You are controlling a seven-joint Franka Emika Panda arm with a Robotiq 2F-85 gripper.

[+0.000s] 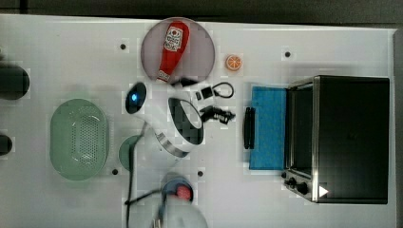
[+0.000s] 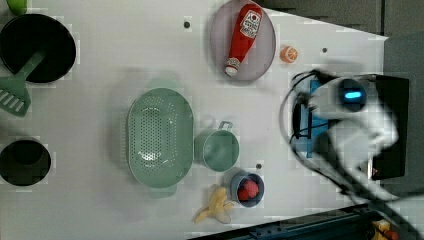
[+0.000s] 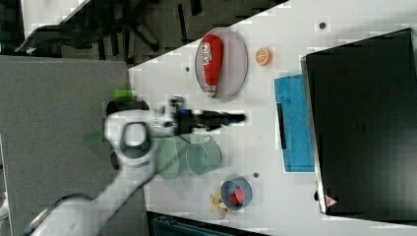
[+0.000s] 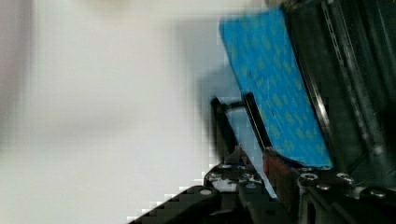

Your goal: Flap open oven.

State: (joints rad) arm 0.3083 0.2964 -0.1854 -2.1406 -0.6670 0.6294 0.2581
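The oven [image 1: 351, 137] sits at the right of the top view with its blue door [image 1: 268, 127] already flopped flat, so the gripper [image 1: 227, 115] – fingers nearly closed, holding nothing – hovers mid-frame, clear of the handle [image 1: 249, 128].

Oven [image 1: 354, 137] fills the top view's right; its blue door [image 1: 268, 127] lies folded down flat on the white table [image 1: 71, 57], handle [image 1: 249, 127] at the outer edge. Open cavity faces the top view's left.

Bare strip of table between handle and gripper [image 1: 227, 115]; nothing stands in it.

Top view's upper middle: plate with ketchup bottle [image 1: 173, 47], orange slice [image 1: 233, 62] beside it.

Top view's left: green colander [image 1: 79, 138], green cup [image 2: 218, 149], bowl [image 2: 247, 188] lower down.
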